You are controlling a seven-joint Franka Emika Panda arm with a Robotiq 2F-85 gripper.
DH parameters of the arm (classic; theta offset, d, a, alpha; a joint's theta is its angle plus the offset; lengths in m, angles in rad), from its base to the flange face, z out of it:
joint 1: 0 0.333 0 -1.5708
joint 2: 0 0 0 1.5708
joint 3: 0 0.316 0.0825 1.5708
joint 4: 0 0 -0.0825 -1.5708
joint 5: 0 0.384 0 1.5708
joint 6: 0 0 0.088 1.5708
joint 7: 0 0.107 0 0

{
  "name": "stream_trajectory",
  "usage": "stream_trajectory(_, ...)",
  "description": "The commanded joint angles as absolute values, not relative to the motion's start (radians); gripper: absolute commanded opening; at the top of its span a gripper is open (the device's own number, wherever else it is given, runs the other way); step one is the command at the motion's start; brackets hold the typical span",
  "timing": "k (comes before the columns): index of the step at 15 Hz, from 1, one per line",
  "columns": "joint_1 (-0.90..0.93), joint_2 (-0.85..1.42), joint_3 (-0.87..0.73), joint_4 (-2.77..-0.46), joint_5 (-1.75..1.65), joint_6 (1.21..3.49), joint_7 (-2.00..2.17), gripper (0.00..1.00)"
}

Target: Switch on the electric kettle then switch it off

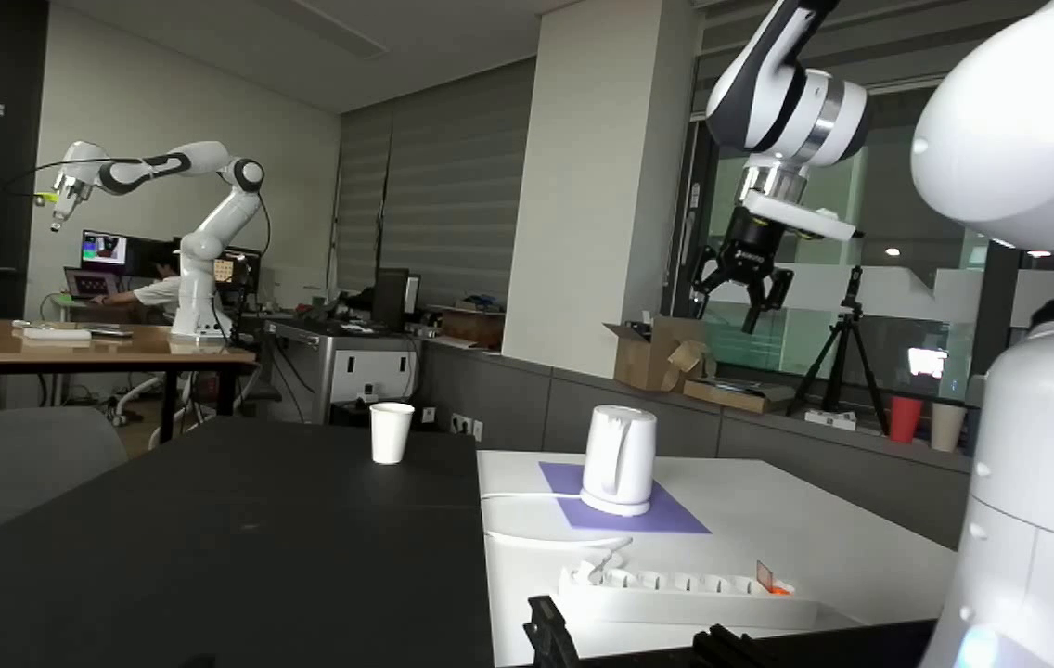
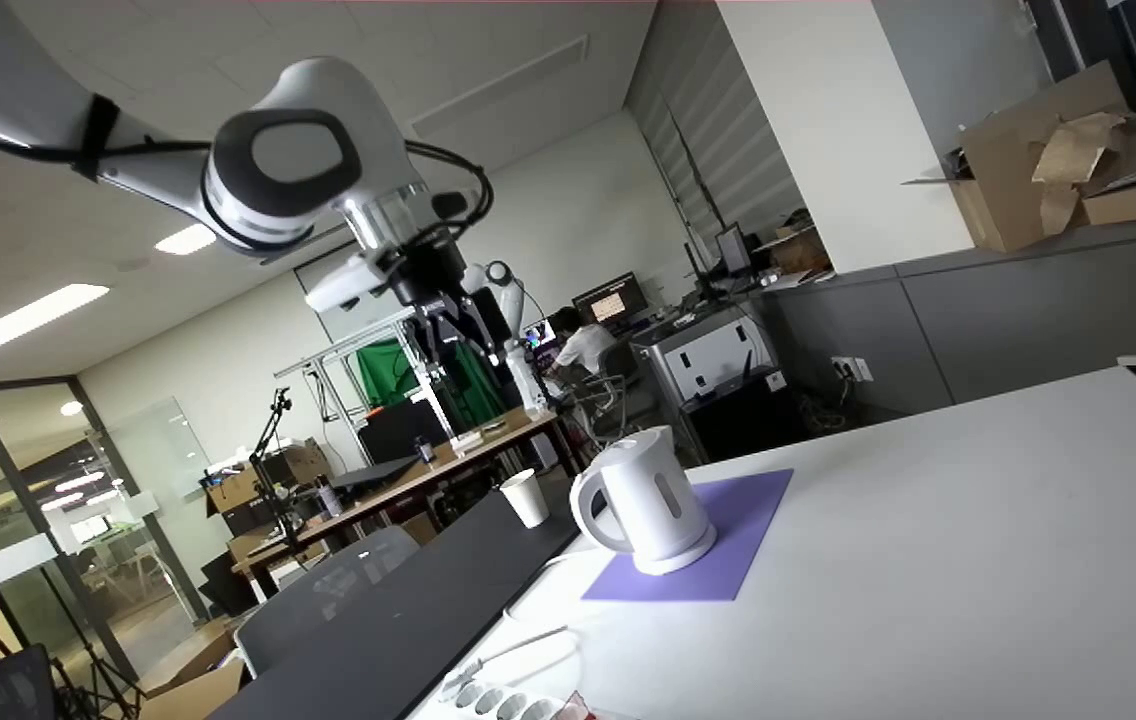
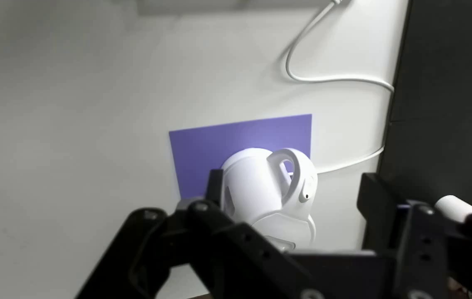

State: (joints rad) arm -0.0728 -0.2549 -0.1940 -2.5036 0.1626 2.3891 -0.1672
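Above the white tabletop, hand pointing down, jaws spread, electric kettle on purple sheet, power strip nearby, paper cup on black tabletop

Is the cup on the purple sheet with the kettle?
No, in an exterior view the cup stands on the black tabletop, apart from the purple sheet under the kettle.

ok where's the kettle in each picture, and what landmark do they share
In an exterior view: kettle right of centre, lower half.
In an exterior view: kettle slightly right of centre, lower half.
In the wrist view: kettle slightly right of and below centre.
Shared landmark: the purple sheet beneath it.
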Motion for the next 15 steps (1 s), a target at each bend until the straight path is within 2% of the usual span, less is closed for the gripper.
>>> stream_trajectory(1,-0.023,-0.095,-0.155,-2.456,0.247,2.535,-0.199,0.53)
stream_trajectory(8,-0.005,0.124,-0.040,-2.400,0.302,2.821,-0.233,0.05)
stream_trajectory(10,-0.012,0.189,-0.024,-2.366,0.247,2.875,-0.200,0.00)
stream_trajectory(12,0.007,0.257,-0.063,-2.326,0.094,2.877,-0.108,0.00)
stream_trajectory(13,-0.026,0.186,-0.010,-2.389,0.176,2.878,-0.173,0.01)
stream_trajectory(15,-0.022,0.240,-0.027,-2.358,0.103,2.884,-0.127,0.01)
